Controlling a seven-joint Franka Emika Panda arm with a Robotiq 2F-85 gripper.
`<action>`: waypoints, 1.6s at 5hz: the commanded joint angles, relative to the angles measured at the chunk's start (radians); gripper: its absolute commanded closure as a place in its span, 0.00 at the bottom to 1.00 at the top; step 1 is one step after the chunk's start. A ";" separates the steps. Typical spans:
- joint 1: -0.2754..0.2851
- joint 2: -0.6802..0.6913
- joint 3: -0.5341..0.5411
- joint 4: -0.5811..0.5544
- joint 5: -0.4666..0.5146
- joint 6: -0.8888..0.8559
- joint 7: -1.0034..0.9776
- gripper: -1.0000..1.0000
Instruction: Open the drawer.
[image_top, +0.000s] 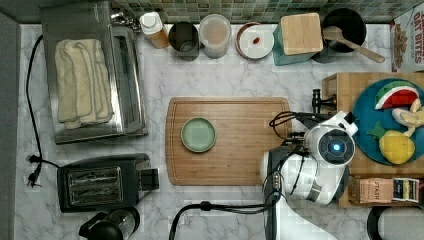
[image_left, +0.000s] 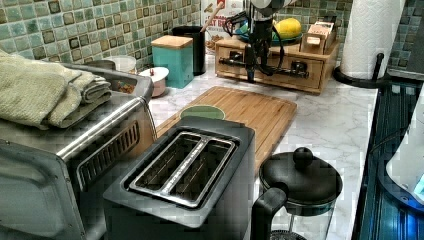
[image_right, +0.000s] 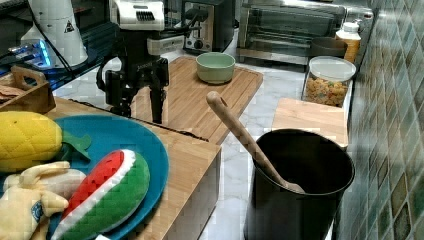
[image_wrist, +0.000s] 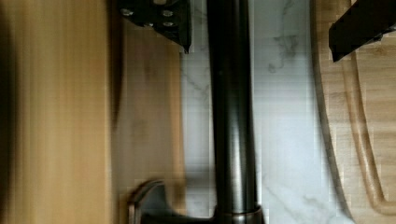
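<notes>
The drawer (image_left: 280, 64) is the light-wood front of a low box, and in the left view it looks flush with the box. Its long black bar handle (image_left: 287, 72) runs across the front. One end post of the handle (image_top: 319, 102) shows in the top view. My gripper (image_left: 252, 75) hangs down over the left view's left part of the bar. In the wrist view the bar (image_wrist: 231, 107) passes between my two black fingers (image_wrist: 173, 23), with a gap on each side. The gripper (image_wrist: 261, 42) is open and holds nothing. Its fingers (image_right: 156, 107) also hang open in the right view.
A blue plate (image_top: 367, 112) of toy fruit and a tea box (image_top: 382, 190) sit on top of the drawer box. The cutting board (image_top: 227, 140) with a green bowl (image_top: 198, 134) lies just beside the handle. A toaster (image_top: 102, 182), toaster oven (image_top: 90, 75) and jars stand farther off.
</notes>
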 joint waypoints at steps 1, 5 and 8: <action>0.020 0.036 0.014 -0.009 -0.007 0.019 0.008 0.00; 0.165 0.017 0.119 -0.093 0.092 0.115 0.112 0.00; 0.288 -0.135 0.239 -0.276 0.067 0.162 0.080 0.00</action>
